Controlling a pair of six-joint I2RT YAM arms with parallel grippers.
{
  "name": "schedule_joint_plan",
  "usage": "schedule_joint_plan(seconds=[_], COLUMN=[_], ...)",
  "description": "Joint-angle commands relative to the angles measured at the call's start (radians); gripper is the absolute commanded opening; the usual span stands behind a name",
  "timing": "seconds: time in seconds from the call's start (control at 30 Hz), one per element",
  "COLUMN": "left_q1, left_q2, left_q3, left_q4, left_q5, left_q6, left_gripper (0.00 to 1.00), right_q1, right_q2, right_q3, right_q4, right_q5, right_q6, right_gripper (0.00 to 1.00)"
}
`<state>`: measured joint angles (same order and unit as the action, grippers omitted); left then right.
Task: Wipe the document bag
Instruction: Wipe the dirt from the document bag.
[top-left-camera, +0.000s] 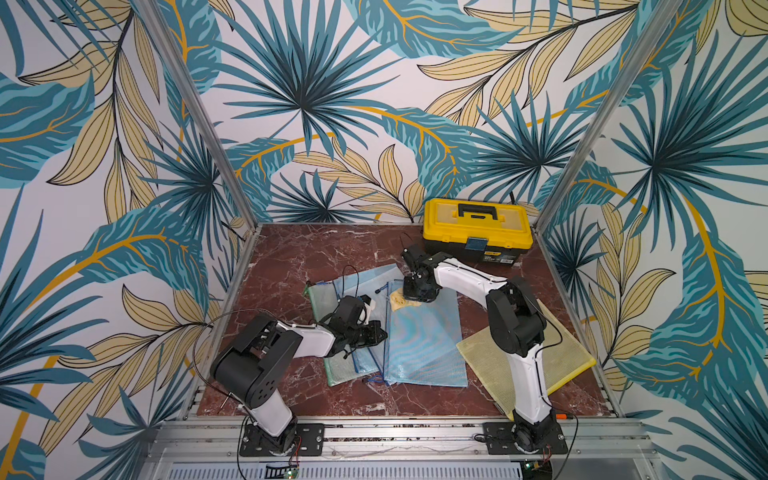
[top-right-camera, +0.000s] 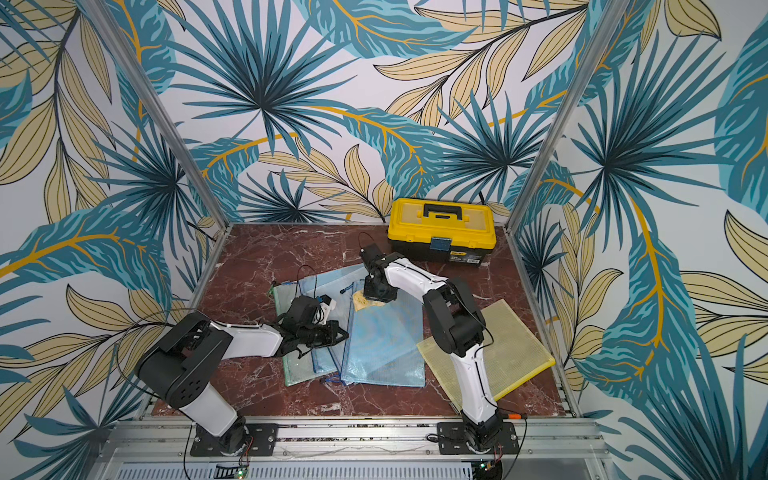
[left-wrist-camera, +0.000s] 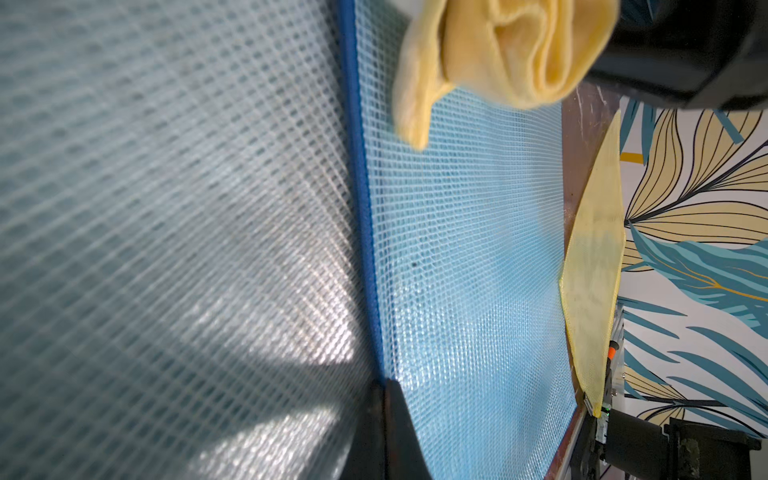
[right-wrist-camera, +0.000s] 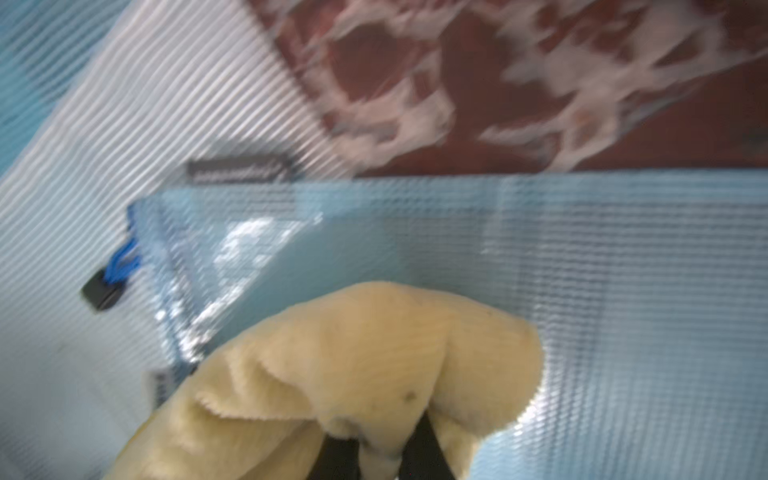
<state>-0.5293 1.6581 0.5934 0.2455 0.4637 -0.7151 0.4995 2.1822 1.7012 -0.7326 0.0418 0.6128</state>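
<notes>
The red-brown marbled bench (top-left-camera: 286, 257) carries a yellow toolbox (top-left-camera: 478, 228) at its far right. Mid-bench lie overlapping mesh bags, a green bag (top-left-camera: 334, 370) at the left and a blue document bag (top-left-camera: 424, 349) at the right. A yellow mesh bag (top-left-camera: 569, 353) lies just beside them, toward the near right corner.

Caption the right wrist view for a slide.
Right gripper, shut on a yellow cloth, holds it against the blue document bag on the marble table.

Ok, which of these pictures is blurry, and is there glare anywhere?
Right wrist view: blurred, smearing the red marble tabletop and crumpled yellow cloth. Left wrist view: sharper, bright glare patches on the pale mesh document bag. Both top views: sharp.
</notes>
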Motion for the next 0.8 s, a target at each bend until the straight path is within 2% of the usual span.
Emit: schedule_joint_plan(seconds=[0.0, 0.27, 0.33, 0.47, 0.77], left_q1=[0.003, 0.002, 0.002, 0.002, 0.003], left_q2=[-0.025, -0.027, -0.03, -0.055, -0.1], left_q3=[-0.02, -0.013, -0.017, -0.035, -0.057], left_q4=[-0.015, -0.015, -0.015, -0.015, -0.015], left_q5=[-0.015, -0.006, -0.005, -0.009, -0.043], left_q6=[-0.004, -0.014, -0.015, -0.02, -0.041], left_gripper=[0.0, 0.0, 0.0, 0.0, 0.0], right_q1=[-0.08, 0.049, 0.05, 0.031, -0.166], right_q2=[0.044, 0.09, 0.129, 0.153, -0.118], right_q3=[0.033, 0.138, 0.168, 0.182, -0.208], right_q4=[-0.13, -0.087, -0.086, -0.115, -0.028], right_q5=[0.079, -0.013, -0.043, 0.0, 0.054], right_q6=[-0.022, -0.007, 0.012, 0.019, -0.016], right_gripper=[0.0, 0.0, 0.0, 0.0, 0.0])
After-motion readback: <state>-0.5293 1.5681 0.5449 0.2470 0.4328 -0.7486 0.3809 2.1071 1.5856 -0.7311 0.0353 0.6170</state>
